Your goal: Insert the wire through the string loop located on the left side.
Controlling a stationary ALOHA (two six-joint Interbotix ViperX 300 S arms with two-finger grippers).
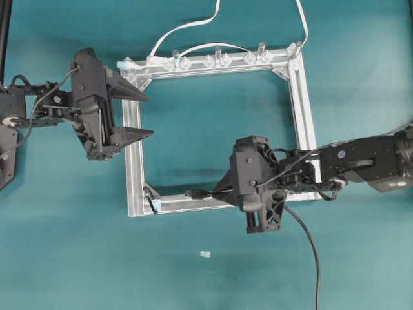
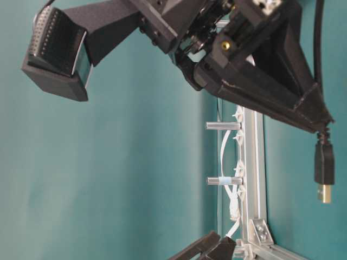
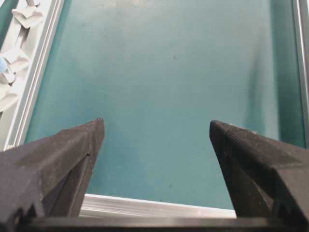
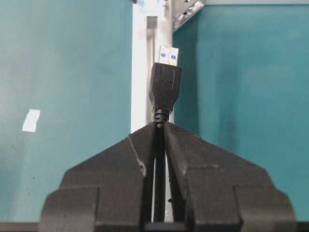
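The wire [image 1: 314, 258] is a thin black cable ending in a black plug with a metal tip [image 4: 165, 87]. My right gripper [image 4: 160, 124] is shut on the cable just behind the plug. It hovers over the bottom rail of the aluminium frame [image 1: 133, 148], with the plug [image 1: 193, 193] pointing left. The string loop [image 1: 153, 201] is a small dark strand at the bottom-left corner bracket, a short way left of the plug tip. My left gripper [image 1: 148, 116] stands wide open over the frame's left rail, with nothing between its fingers [image 3: 72, 154].
White cables [image 1: 187, 26] run in at the frame's top rail, where several clear clips [image 1: 216, 60] stand. A small white scrap [image 1: 205, 254] lies on the teal table below the frame. The black cable trails off the bottom edge.
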